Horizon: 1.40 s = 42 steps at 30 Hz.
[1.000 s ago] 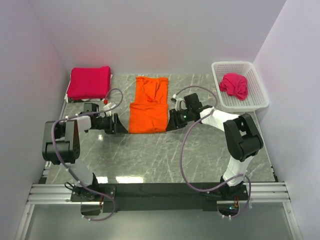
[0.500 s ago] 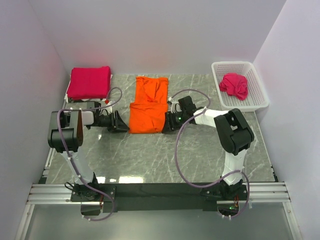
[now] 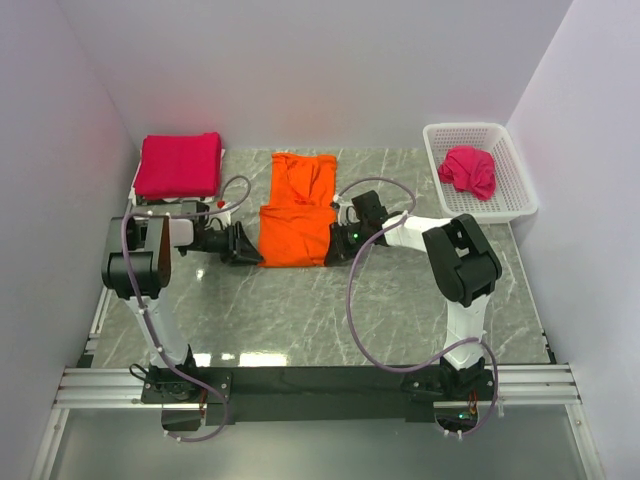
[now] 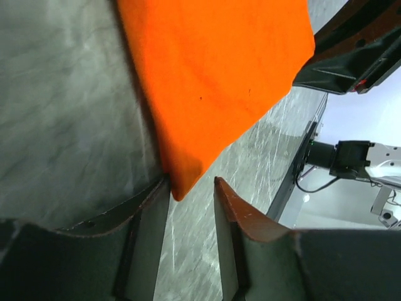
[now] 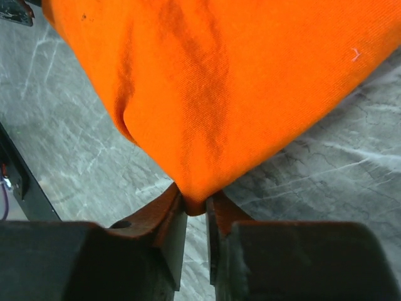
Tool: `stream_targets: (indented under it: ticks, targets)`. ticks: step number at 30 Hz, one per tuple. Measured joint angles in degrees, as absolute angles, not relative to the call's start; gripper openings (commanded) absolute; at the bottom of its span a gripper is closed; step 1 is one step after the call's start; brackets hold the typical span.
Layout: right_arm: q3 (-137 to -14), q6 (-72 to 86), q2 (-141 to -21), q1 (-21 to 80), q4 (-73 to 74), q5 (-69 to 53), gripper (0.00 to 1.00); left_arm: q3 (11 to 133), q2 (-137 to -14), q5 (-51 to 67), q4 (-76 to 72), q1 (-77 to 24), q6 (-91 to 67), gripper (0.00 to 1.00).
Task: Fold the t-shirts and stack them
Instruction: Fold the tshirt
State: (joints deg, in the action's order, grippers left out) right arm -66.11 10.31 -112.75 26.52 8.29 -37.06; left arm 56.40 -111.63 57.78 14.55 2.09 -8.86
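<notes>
The bright orange t-shirt [image 3: 297,210] lies part-folded in the middle of the table, long axis running away from me. My left gripper [image 3: 252,247] is at its near left corner; in the left wrist view [image 4: 191,188] the jaws stand apart with the shirt's corner [image 4: 182,179] between the fingertips, touching one finger. My right gripper [image 3: 334,243] is at the near right corner, shut on the orange cloth [image 5: 213,100] in the right wrist view [image 5: 195,204]. A folded crimson-pink t-shirt [image 3: 180,164] lies at the back left. Another crimson-pink shirt [image 3: 469,170] is crumpled in the basket.
A white plastic lattice basket [image 3: 515,190] stands at the back right. The grey marble table [image 3: 300,310] is walled by white panels at the left, back and right. Cables loop from both arms above the table.
Both grippers have moved inward to the orange shirt's near corners. The right gripper has closed on its corner. The left has reached the left corner.
</notes>
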Motion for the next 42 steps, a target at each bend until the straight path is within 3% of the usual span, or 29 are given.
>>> stream_targets:
  ticks: [4, 5, 7, 19, 29, 31, 35, 36, 37, 42]
  targets:
    - [-66.5, 9.6, -112.8, 26.5, 9.5, -36.8, 0.03, 57.2, -112.4, 56.9, 15.7, 1.0, -8.4, 0.21]
    - [-66.8, 9.3, -112.8, 26.5, 10.1, -36.7, 0.0, 57.3, -112.7, 56.6, 16.1, 0.8, -8.2, 0.09]
    - [-67.8, 9.0, -113.0, 26.5, 11.6, -36.5, 0.0, 57.7, -113.1, 55.7, 17.3, 0.8, -7.7, 0.01]
    - [-77.0, -2.0, -113.4, 26.7, 29.1, -32.6, 0.0, 61.6, -110.8, 48.7, 28.2, 1.7, 1.5, 0.01]
    - [-75.4, -8.3, -113.4, 32.2, 36.4, -33.2, 0.0, 61.7, -109.4, 45.5, 35.7, 1.3, 7.1, 0.01]
    - [-74.4, -8.8, -113.4, 33.4, 37.3, -33.3, 0.15, 62.1, -109.4, 44.9, 38.1, 1.0, 7.9, 0.01]
    - [-73.7, -10.1, -113.1, 33.7, 39.7, -33.6, 0.37, 63.3, -109.4, 43.6, 43.5, 0.7, 10.3, 0.17]
    - [-73.6, -10.5, -112.7, 33.6, 40.7, -33.2, 0.39, 63.6, -109.4, 43.4, 44.7, 0.8, 11.0, 0.26]
    - [-73.4, -11.5, -112.1, 33.4, 41.9, -32.6, 0.4, 64.0, -109.4, 43.2, 46.2, 1.1, 12.0, 0.29]
    - [-73.2, -15.4, -108.5, 32.5, 47.9, -28.7, 0.38, 67.0, -109.2, 44.2, 53.0, 4.7, 15.8, 0.36]
